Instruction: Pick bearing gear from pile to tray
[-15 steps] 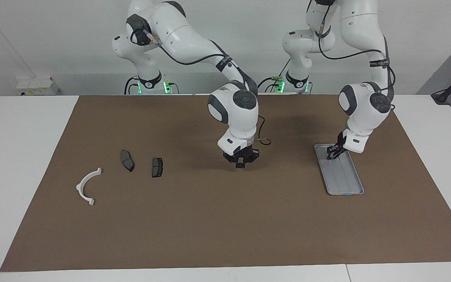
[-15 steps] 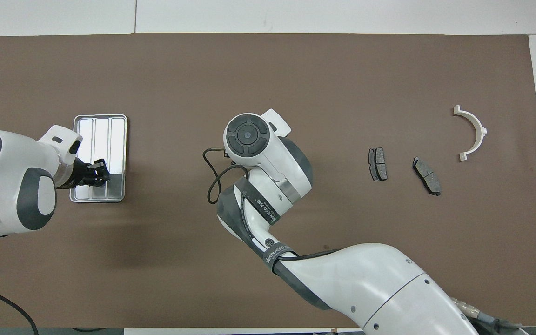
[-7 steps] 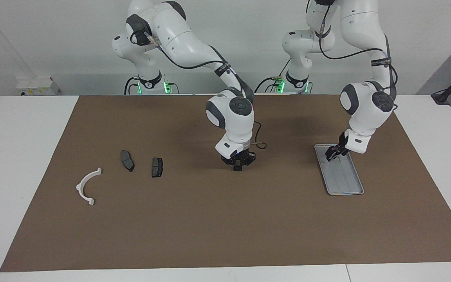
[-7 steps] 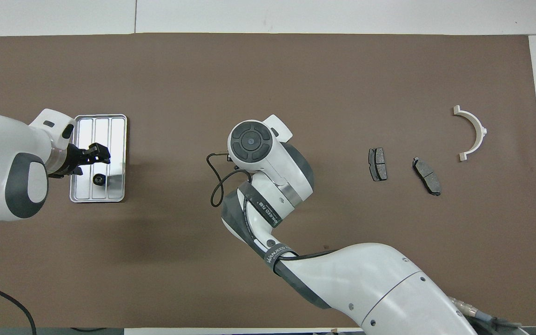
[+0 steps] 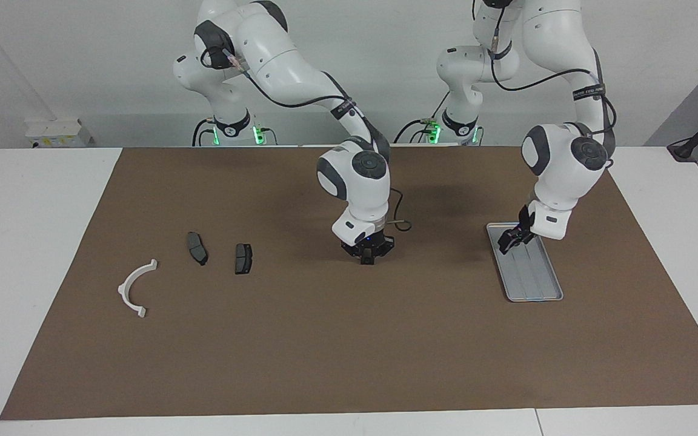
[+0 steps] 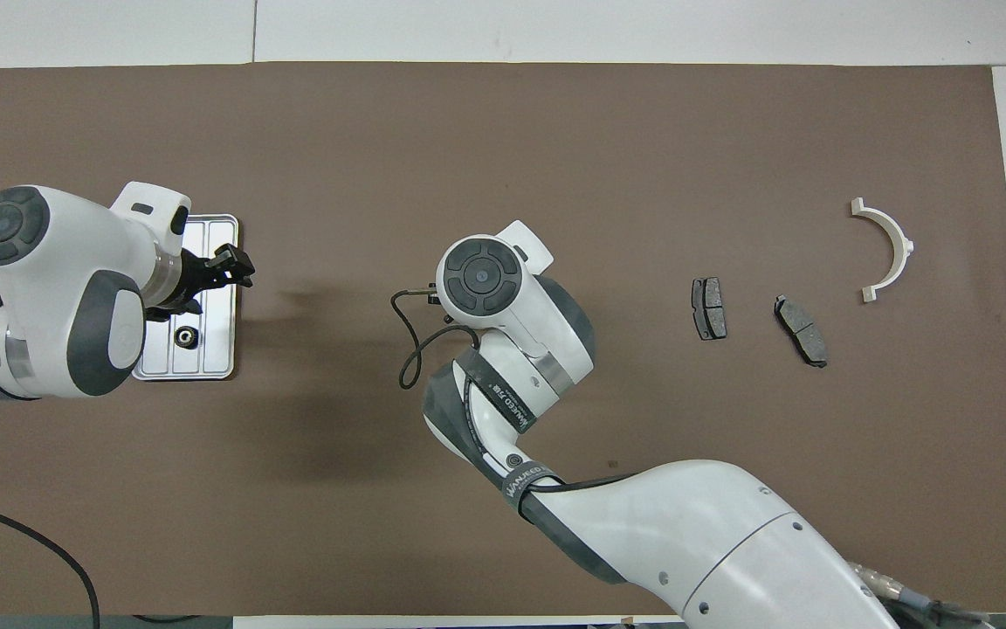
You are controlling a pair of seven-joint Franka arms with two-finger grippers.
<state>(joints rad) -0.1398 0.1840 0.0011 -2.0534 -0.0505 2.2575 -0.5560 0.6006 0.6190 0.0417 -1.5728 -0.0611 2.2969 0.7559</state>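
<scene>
The silver tray (image 5: 535,280) (image 6: 215,345) lies toward the left arm's end of the mat. A small black bearing gear (image 6: 184,336) rests in the tray's end nearer the robots; the left arm hides it in the facing view. My left gripper (image 5: 508,242) (image 6: 237,266) hangs open and empty just above the tray's rim on the side toward the table's middle. My right gripper (image 5: 366,260) points down, low over the middle of the mat, fingertips slightly apart. I cannot tell whether anything small sits between them. Its own wrist covers it in the overhead view.
The rest of the pile lies toward the right arm's end: a white curved arc (image 5: 123,287) (image 6: 896,245) and two dark brake-pad plates (image 5: 197,248) (image 5: 243,258) (image 6: 709,308) (image 6: 801,330). A brown mat (image 5: 349,351) covers the table.
My left gripper opened and left the bearing gear in the tray, then rose and drifted toward the tray's edge. The right gripper shifted slightly over the mat's middle.
</scene>
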